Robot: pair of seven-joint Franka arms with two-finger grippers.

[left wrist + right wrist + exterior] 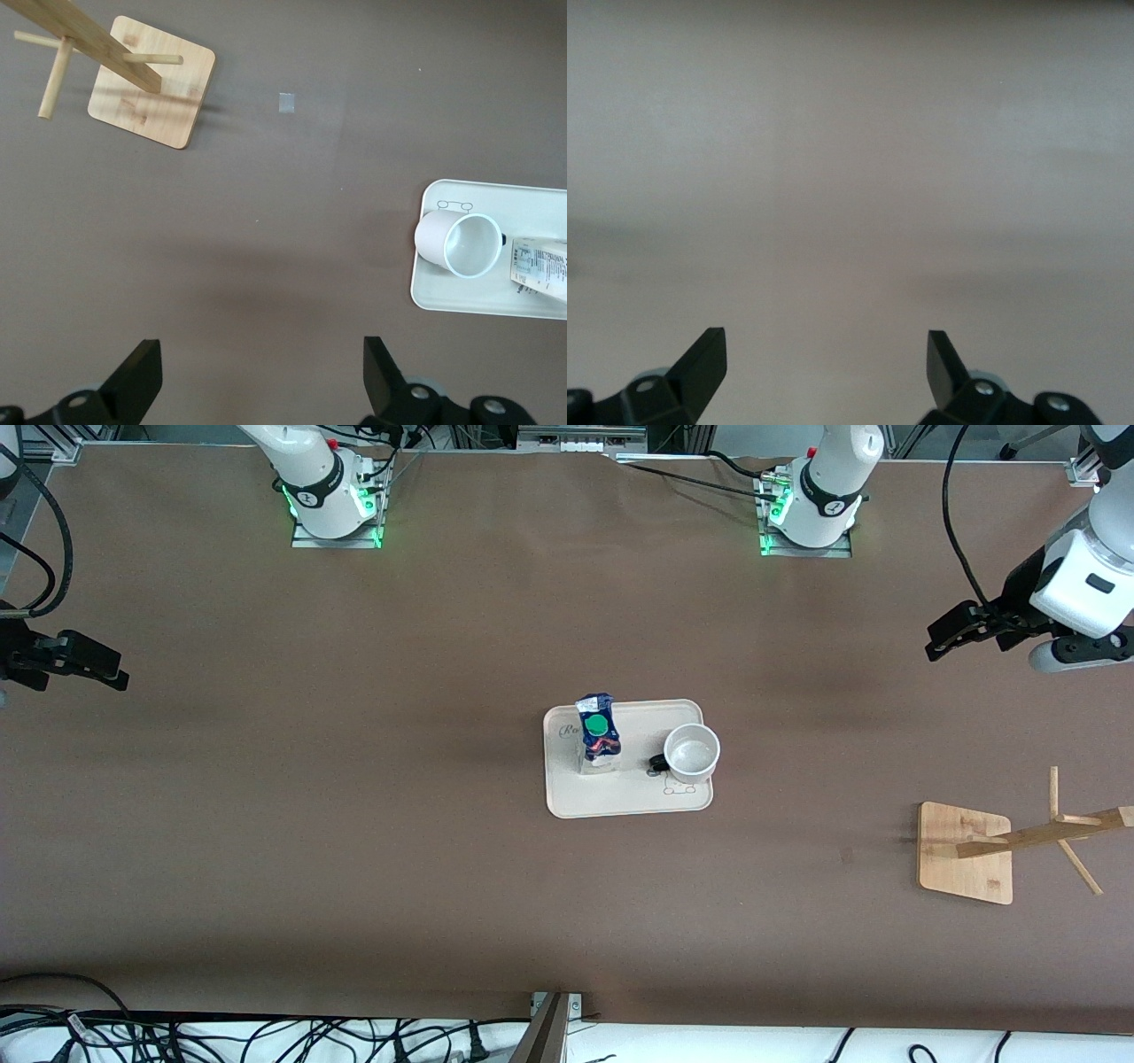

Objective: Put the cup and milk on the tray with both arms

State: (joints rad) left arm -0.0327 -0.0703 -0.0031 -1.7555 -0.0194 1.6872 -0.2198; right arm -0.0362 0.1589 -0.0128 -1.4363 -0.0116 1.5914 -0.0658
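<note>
Already the cup [691, 752] and milk [598, 731] stand on the tray [620, 802] at bench centre, both arms waiting: left end effector [941, 639] at 3 o'clock and right end effector [104, 672] at 9 o'clock, fingers apart, empty.

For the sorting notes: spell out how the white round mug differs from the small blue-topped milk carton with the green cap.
The white round mug is low, cylindrical and open-topped; the small blue-topped milk carton is taller, boxy and capped shut. The mug is plain white from above; the carton shows dark blue, green and printed sides. The mug sits toward the left arm's end of the cream rectangular tray, the carton toward the right arm's. Both stand upright on that tray.
</note>
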